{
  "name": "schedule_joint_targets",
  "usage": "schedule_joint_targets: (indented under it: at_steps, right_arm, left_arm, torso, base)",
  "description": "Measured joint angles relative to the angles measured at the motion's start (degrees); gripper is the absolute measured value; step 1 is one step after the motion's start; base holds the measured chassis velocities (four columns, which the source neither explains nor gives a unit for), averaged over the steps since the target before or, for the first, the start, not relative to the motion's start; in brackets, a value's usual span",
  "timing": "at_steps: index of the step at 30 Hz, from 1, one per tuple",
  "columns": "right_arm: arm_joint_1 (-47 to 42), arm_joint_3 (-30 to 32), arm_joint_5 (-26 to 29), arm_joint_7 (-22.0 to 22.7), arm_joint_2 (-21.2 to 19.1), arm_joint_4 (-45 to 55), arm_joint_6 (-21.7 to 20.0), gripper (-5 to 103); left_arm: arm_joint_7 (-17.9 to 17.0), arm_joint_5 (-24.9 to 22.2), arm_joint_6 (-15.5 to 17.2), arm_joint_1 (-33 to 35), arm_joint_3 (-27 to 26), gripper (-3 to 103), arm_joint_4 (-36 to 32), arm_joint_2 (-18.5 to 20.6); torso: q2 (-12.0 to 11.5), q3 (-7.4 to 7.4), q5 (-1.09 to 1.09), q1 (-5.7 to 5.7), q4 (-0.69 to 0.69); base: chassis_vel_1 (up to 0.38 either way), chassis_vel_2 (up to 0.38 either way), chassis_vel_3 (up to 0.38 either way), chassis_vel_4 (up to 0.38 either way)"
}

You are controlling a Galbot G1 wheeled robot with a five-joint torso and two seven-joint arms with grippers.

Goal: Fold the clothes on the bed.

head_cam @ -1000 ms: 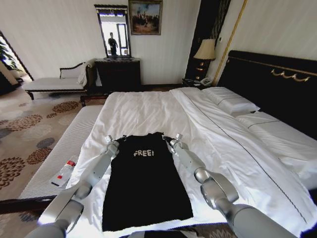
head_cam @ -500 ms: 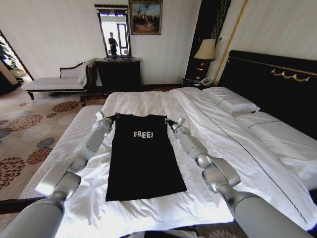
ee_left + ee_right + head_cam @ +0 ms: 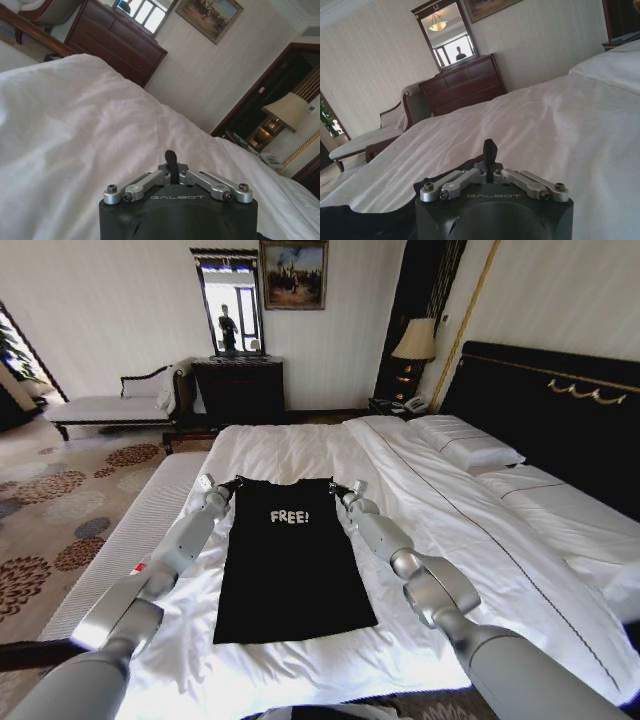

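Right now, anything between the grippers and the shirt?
Nothing visible. The left gripper and right gripper are already shut at the T-shirt's shoulder corners, and they hold that end up off the bed.

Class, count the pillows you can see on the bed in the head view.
2. One pillow lies against the dark headboard, the one farther from the robot; a second pillow lies beside it, nearer the robot. More may be hidden.

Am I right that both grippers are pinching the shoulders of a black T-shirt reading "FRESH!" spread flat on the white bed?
Not quite: the head view shows the black T-shirt reads "FREE!". And it isn't spread flat: the left gripper and right gripper pinch its shoulders above the white bed.
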Motion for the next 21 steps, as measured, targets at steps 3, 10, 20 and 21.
schedule_joint_targets:
  at_steps: [3, 10, 20, 21]
  right_arm:
    - [-4.43, -0.73, 2.11, 1.98, -2.01, 6.65, 0.02, 1]
    - [-18.56, -2.09, 4.64, 5.09, -8.48, 25.85, -0.28, 1]
    - [-37.11, 2.51, 1.72, 7.61, -15.13, 48.51, -0.64, 1]
    - [-40.11, 3.4, 0.8, 7.69, -16.08, 50.5, -0.52, 1]
  left_arm:
    - [-1.47, -0.49, -0.63, 6.85, -2.14, 2, -6.74, 0.56]
    - [-3.17, 0.55, -1.75, 19.22, -4.22, 2, -22.57, 4.11]
    - [-3.31, 2.98, -2.68, 37.88, -10.41, 2, -38.25, 7.72]
    - [-3.08, 3.06, -2.8, 40.53, -11.78, 2, -40.21, 7.9]
  torso:
    - [0.0, 0.0, 0.0, -0.01, 0.0]
    - [0.01, 0.0, 0.02, -0.02, -0.02]
    - [0.01, 0.0, 0.0, -0.03, 0.05]
    - [0.02, 0.0, 0.0, -0.03, 0.0]
  base:
    - [0.0, 0.0, 0.0, 0.0]
    - [0.0, 0.0, 0.0, 0.0]
    - [0.0, 0.0, 0.0, 0.0]
    - [0.0, 0.0, 0.0, 0.0]
